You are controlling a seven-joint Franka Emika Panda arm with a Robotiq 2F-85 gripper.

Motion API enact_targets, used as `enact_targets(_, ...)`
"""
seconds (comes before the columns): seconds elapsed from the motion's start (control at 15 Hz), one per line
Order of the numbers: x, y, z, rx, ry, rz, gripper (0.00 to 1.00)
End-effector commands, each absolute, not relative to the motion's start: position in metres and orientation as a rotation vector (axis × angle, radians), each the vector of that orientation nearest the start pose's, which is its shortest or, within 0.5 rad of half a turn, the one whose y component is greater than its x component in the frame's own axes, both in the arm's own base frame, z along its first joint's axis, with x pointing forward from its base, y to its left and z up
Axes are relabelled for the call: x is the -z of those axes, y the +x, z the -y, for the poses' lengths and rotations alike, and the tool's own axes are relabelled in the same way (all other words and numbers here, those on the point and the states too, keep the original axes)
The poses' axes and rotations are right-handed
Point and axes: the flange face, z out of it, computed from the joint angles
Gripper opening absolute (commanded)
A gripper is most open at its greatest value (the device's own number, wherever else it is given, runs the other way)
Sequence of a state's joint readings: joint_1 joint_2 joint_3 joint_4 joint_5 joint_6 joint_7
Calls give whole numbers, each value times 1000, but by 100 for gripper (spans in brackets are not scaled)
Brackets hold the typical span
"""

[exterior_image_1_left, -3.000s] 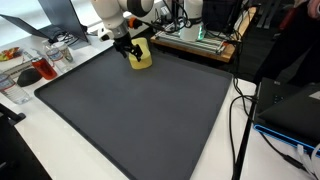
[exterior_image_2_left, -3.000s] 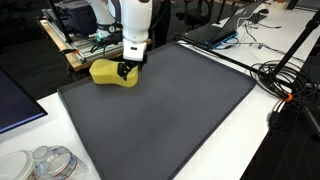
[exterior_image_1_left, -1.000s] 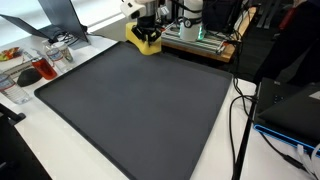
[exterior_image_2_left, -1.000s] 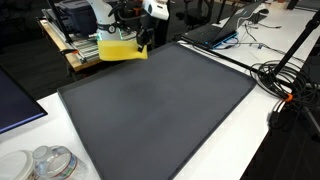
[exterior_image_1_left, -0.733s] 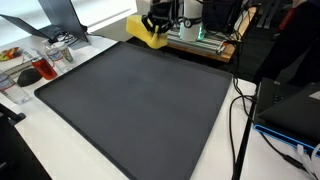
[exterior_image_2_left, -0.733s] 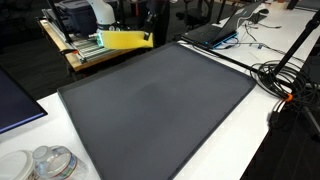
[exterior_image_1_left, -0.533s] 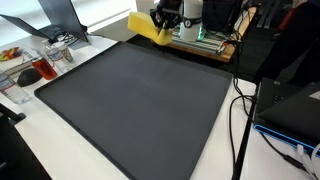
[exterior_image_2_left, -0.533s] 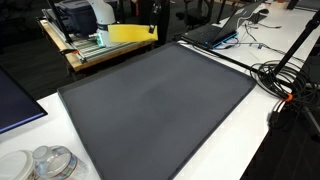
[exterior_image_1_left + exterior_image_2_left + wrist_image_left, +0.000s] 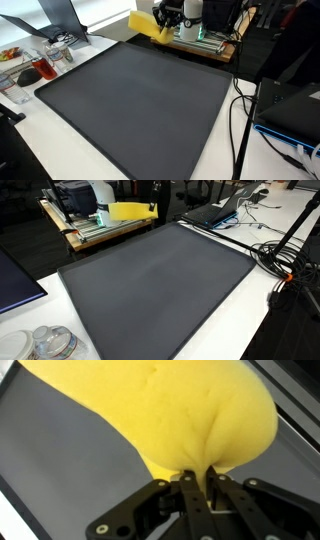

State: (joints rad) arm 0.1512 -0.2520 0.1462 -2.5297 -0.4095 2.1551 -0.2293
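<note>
As it hovers, the gripper (image 9: pixel 198 473) pinches a sponge (image 9: pixel 170 410).

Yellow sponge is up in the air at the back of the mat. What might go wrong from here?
1. In the wrist view the end effector pinches only a small fold at the edge of the yellow sponge; soft foam may slip out and drop.
2. In an exterior view the sponge hangs past the far edge of the dark mat, beside the wooden board with electronics; a drop or swing might hit that hardware.
</note>
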Motion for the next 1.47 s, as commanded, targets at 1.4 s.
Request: enact_targets(1.4,-566,535,-154,554,-3282,1487,3)
